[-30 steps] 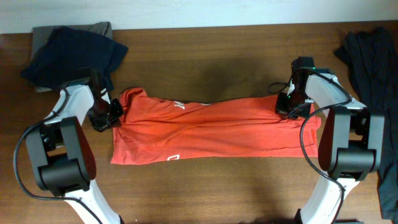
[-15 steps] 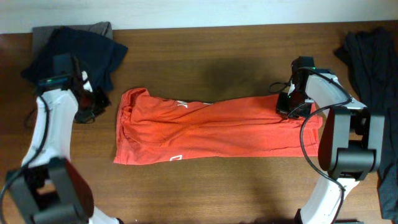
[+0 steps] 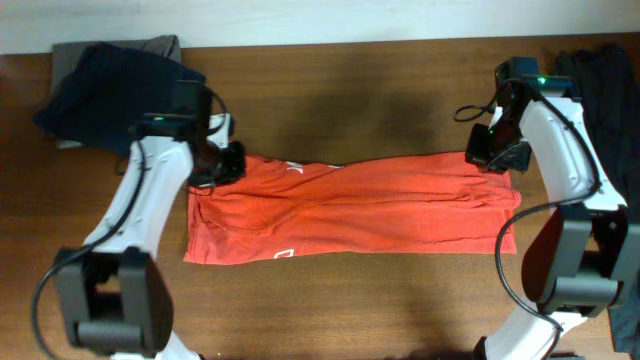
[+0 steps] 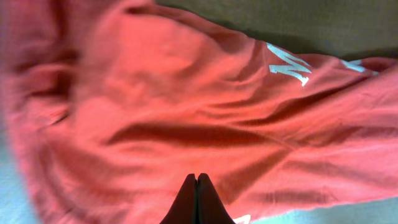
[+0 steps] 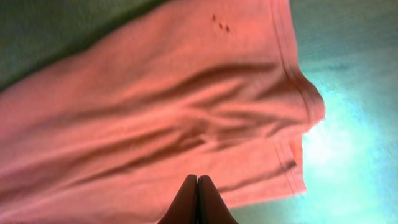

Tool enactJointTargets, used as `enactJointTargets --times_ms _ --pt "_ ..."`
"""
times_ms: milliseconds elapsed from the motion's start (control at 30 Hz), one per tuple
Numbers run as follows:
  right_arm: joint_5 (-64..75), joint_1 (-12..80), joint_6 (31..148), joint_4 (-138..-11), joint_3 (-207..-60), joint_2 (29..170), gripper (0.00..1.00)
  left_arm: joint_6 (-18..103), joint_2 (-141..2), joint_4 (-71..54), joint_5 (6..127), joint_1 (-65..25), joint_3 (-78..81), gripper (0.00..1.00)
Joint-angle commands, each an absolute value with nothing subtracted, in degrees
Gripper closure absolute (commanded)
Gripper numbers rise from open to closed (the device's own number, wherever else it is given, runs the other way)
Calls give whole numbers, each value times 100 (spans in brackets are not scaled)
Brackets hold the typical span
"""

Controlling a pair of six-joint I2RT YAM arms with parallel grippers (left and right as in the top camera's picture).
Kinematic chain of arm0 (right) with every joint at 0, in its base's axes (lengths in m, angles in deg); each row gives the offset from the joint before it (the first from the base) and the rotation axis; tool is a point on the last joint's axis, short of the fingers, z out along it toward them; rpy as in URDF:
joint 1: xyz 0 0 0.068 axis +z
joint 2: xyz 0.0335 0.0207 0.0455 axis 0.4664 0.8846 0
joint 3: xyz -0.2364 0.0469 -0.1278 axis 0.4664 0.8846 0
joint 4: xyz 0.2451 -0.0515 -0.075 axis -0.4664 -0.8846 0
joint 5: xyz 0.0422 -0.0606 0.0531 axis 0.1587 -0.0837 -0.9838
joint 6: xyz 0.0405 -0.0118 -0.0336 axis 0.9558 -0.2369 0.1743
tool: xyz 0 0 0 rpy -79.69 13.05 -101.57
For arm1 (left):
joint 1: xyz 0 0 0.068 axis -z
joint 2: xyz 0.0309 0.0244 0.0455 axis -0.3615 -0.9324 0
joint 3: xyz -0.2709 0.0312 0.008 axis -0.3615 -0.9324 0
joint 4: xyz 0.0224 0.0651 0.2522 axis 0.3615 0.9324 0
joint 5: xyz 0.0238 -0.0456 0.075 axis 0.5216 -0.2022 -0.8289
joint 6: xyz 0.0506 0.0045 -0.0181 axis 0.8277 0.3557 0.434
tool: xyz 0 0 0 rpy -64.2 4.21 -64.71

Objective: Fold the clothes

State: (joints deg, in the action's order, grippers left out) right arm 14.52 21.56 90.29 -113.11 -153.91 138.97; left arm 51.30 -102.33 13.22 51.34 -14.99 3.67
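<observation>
Shows the shirt (image 3: 340, 205) stretched in a long band across the middle of the desk (image 3: 350, 300). Finds the left claw (image 3: 224, 164) pressed shut over its far left corner, the right claw (image 3: 495, 157) likewise shut over the far right corner, pinching no cloth.

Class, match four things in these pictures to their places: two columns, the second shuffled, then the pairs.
1 red-orange T-shirt
2 navy garment
3 black garment
4 left gripper

a far-left corner of the table
b right edge of the table
c over the shirt's far-left corner
d spread across the middle

Pairs: 1-d, 2-a, 3-b, 4-c
</observation>
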Motion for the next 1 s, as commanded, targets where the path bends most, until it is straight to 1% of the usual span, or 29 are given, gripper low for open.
enactJointTargets --times_ms 0,167,233,367,500,633,767,800,867,967 --pt "1566 2134 8954 -11199 -15083 13916 96 5097 -10939 1151 5184 -1373 369 99" --pt "1566 2128 8957 -10751 -14630 13925 96 5100 -11584 1071 5187 -1373 369 99" --pt "1583 2128 8957 -10596 -14464 13925 92 5102 -11807 1044 5176 -1375 369 99" --pt "1586 2128 8957 -10378 -14226 13934 92 5102 -12087 981 5138 -1399 369 99" --pt "1588 2128 8957 -10277 -14064 13934 91 5093 -12128 966 4708 -1464 369 99" --pt "1586 2128 8957 -10137 -13905 13936 90 4815 -12128 1014 4264 -1707 365 99" --pt "1535 2136 8954 -9978 -13865 13936 91 4818 -12128 1036 4273 -2063 365 99" --pt "1468 2141 8954 -9932 -13863 13936 93 4818 -12128 1038 4275 -2135 365 99" --pt "1186 2141 8952 -9840 -13863 13958 96 4820 -12128 1057 4295 -2256 365 100" --pt "663 2141 8769 -9676 -13863 14019 96 4820 -12128 1108 4290 -2330 365 99"
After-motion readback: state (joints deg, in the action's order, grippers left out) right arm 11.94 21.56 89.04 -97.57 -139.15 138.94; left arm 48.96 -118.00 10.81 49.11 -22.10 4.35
